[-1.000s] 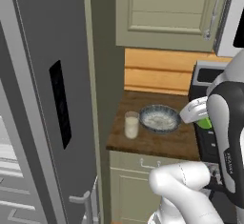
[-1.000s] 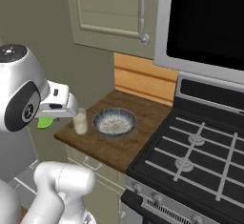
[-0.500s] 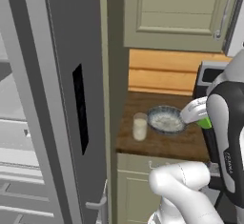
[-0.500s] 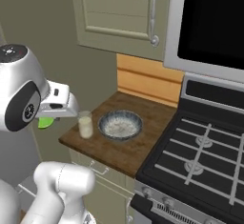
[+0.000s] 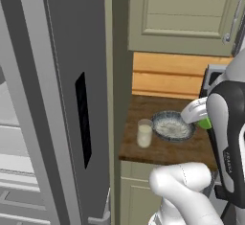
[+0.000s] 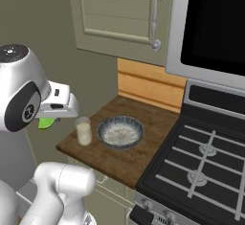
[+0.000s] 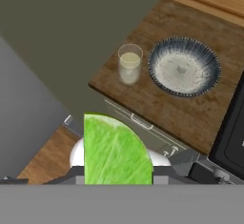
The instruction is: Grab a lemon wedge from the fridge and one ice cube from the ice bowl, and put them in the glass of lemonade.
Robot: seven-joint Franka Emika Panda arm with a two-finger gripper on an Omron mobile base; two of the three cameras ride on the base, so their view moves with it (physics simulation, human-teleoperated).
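My gripper (image 5: 204,121) is shut on the lemon wedge (image 7: 116,150), a bright yellow-green piece that bulks large at the bottom of the hand view. The hand hangs in the air off the counter's front, short of the glass of lemonade (image 7: 129,63) and above its level. The glass (image 5: 144,133) stands on the wooden counter just left of the ice bowl (image 5: 173,126). The speckled ice bowl (image 7: 184,66) is whitish inside; single ice cubes cannot be made out. The grey fridge (image 5: 72,99) door stands open at the left. From the right base view, the wedge (image 6: 46,122) peeks out under the hand.
The small wooden counter (image 6: 129,159) sits between the fridge side and a black gas stove (image 6: 201,166). A microwave (image 6: 215,23) and a beige wall cabinet (image 6: 119,18) hang above. Beige drawers run below the counter's front edge.
The base has driven, so the counter with glass and bowl now sits closer and a little lower in both base views. The gripper keeps its hold on the wedge.
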